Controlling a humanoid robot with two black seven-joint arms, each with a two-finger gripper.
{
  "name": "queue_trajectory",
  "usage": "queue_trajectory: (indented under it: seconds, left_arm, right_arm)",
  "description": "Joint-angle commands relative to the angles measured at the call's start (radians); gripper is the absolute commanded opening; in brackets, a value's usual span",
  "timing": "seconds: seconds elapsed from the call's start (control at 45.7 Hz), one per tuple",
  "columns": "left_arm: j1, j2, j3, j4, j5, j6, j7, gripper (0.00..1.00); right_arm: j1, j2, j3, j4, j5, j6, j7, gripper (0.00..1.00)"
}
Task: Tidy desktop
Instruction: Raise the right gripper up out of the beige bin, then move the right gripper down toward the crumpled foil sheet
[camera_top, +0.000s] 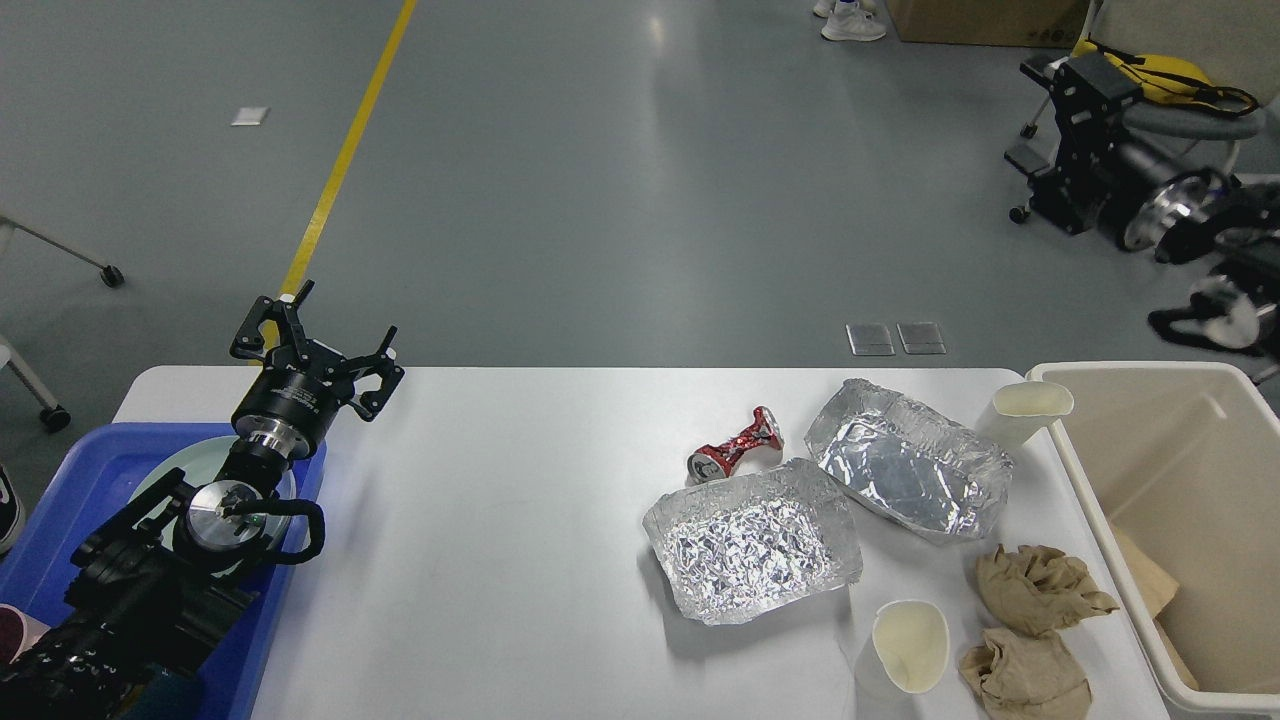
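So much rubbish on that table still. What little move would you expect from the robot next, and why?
Probably bringing the right tool, now raised high off to the right above the floor, back down toward the crumpled brown paper. That wad lies on the desktop right beside the cream bin, so it looks like the nearest piece to drop in.

Both arms matte black w/ silver metal joint discs, looped black cables, two-finger tools.

On the desktop (520, 560), a can (733, 447) lies behind two foil trays (755, 545); bin (1180, 520) at right
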Motion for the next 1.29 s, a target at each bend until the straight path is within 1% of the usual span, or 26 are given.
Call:
queue_trajectory:
  seconds: [0.0,0.131,0.241,0.35,0.416,0.504,0.547,0.591,0.657,0.701,0.744,0.788,0.832,0.898,1.073,1.27]
  left_arm:
    - [0.000,-0.001,0.000,0.000,0.000,0.000,0.000,0.96]
    - [0.000,0.000,0.000,0.000,0.000,0.000,0.000,0.96]
    - [0.000,0.000,0.000,0.000,0.000,0.000,0.000,0.96]
    - [0.000,0.000,0.000,0.000,-0.002,0.000,0.000,0.96]
    - [0.000,0.000,0.000,0.000,0.000,0.000,0.000,0.96]
    - [0.000,0.000,0.000,0.000,0.000,0.000,0.000,0.96]
    - [0.000,-0.001,0.000,0.000,0.000,0.000,0.000,0.96]
    - [0.000,0.000,0.000,0.000,0.000,-0.002,0.000,0.96]
    - [0.000,-0.001,0.000,0.000,0.000,-0.002,0.000,0.96]
    - [0.000,0.000,0.000,0.000,0.000,-0.002,0.000,0.96]
    - [0.000,0.000,0.000,0.000,0.000,-0.002,0.000,0.96]
    - [0.000,0.000,0.000,0.000,0.000,-0.002,0.000,0.96]
    - [0.000,0.000,0.000,0.000,0.000,-0.002,0.000,0.96]
    - [0.000,0.000,0.000,0.000,-0.002,-0.002,0.000,0.96]
    - [0.000,0.000,0.000,0.000,0.000,-0.002,0.000,0.96]
    - [0.000,-0.001,0.000,0.000,0.000,-0.002,0.000,0.96]
  right_arm:
    - [0.166,0.020,-0.363,0.010,0.015,0.035,0.000,1.00]
    - [0.248,0.035,-0.391,0.016,0.014,0.143,0.000,1.00]
    - [0.294,0.133,-0.427,0.033,-0.005,0.257,-0.006,1.00]
    - [0.428,0.215,-0.593,0.097,-0.020,0.427,-0.032,1.00]
    - [0.511,0.272,-0.708,0.185,-0.020,0.484,-0.036,1.00]
    - [0.604,0.325,-0.812,0.326,-0.023,0.489,-0.043,1.00]
    - [0.646,0.351,-0.849,0.399,-0.025,0.489,-0.061,1.00]
    - [0.692,0.376,-0.875,0.476,-0.025,0.489,-0.106,1.00]
    - [0.764,0.399,-0.898,0.600,-0.023,0.484,-0.201,1.00]
    - [0.817,0.411,-0.908,0.669,-0.019,0.478,-0.255,1.00]
    - [0.867,0.427,-0.920,0.729,-0.014,0.469,-0.288,1.00]
    - [0.906,0.437,-0.935,0.781,-0.011,0.460,-0.308,1.00]
    - [0.940,0.442,-0.958,0.830,-0.009,0.441,-0.315,1.00]
    - [0.954,0.443,-0.969,0.858,-0.008,0.415,-0.316,1.00]
    - [0.945,0.451,-0.974,0.860,0.040,0.332,-0.316,1.00]
    - [0.945,0.468,-0.975,0.860,0.089,0.311,-0.316,1.00]
